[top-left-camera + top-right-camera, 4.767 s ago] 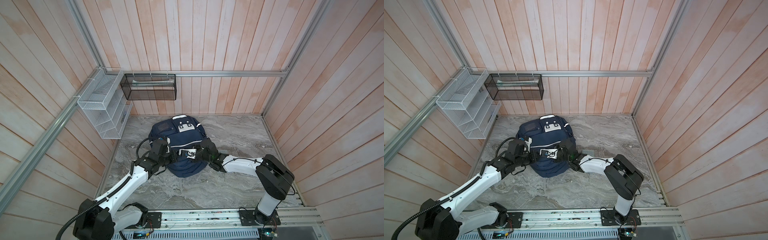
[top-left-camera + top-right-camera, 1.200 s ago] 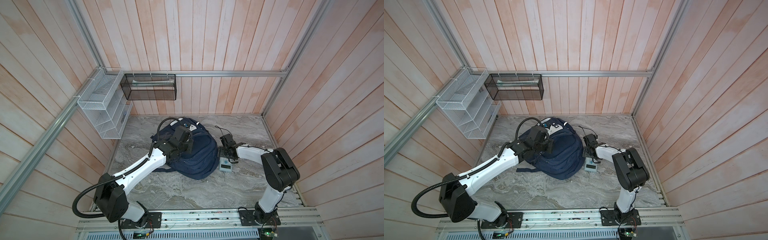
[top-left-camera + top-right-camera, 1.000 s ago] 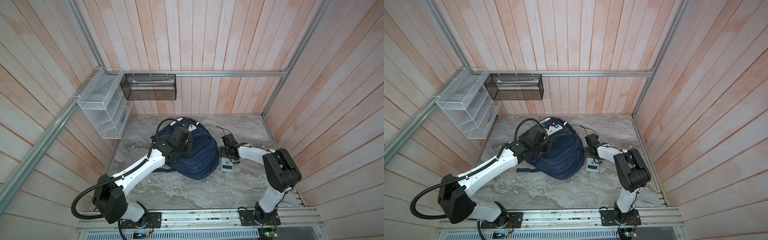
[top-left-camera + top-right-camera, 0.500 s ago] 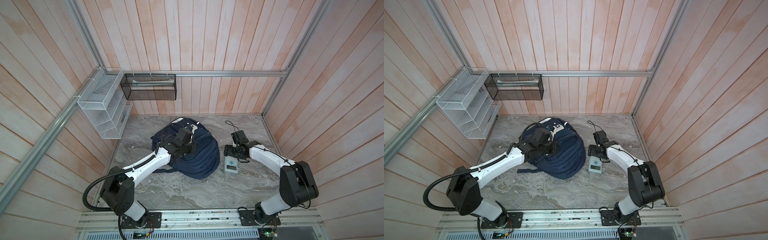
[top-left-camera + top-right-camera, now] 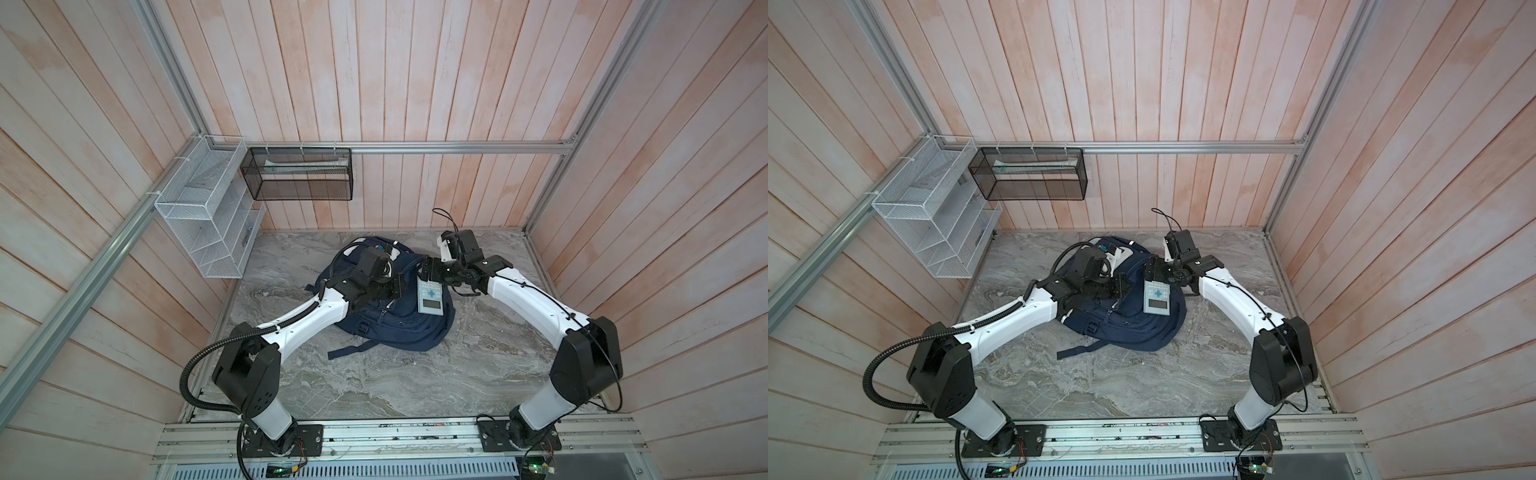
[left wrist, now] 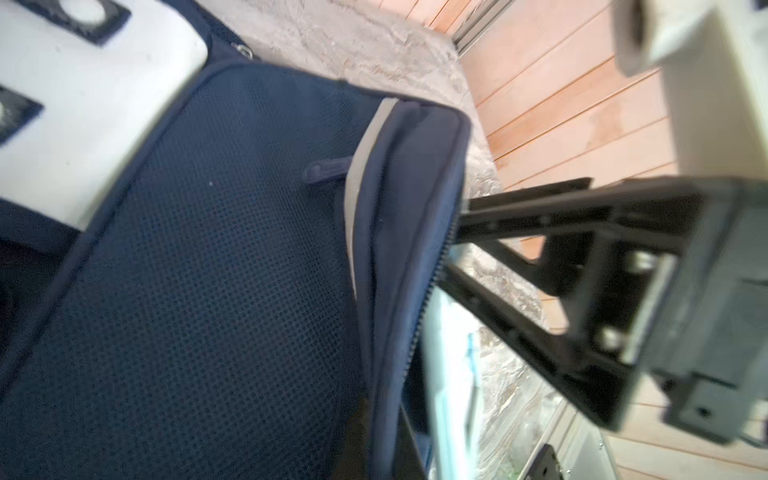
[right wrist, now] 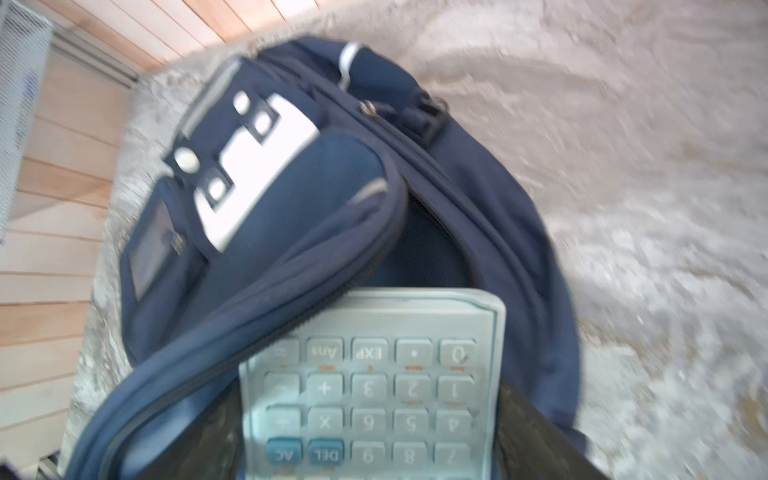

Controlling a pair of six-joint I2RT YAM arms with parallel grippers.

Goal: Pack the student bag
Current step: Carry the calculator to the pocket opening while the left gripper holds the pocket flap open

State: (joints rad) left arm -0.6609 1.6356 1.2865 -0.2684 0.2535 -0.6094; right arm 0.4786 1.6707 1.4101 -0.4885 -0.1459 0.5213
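Marble tabletop (image 5: 374, 386), one student bag (image 5: 399, 328); left gripper (image 5: 397, 286) seemingly pinches it, right gripper (image 5: 430, 277) clasps one calculator (image 5: 431, 297).

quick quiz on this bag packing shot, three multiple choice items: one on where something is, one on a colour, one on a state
1. Where is the calculator?
A. on the table beside the bag
B. in the right tool, at the open mouth of the student bag
C. in the white wire rack

2. What colour is the student bag?
A. red
B. navy blue
C. green

3. How is the left tool?
A. open above the table
B. holding the calculator
C. shut on the bag's zipper edge

Answers:
1. B: the right wrist view shows it between the tool's fingers, with its end at the opening.
2. B: its fabric is navy in every view.
3. C: in the left wrist view its fingers meet on that edge.
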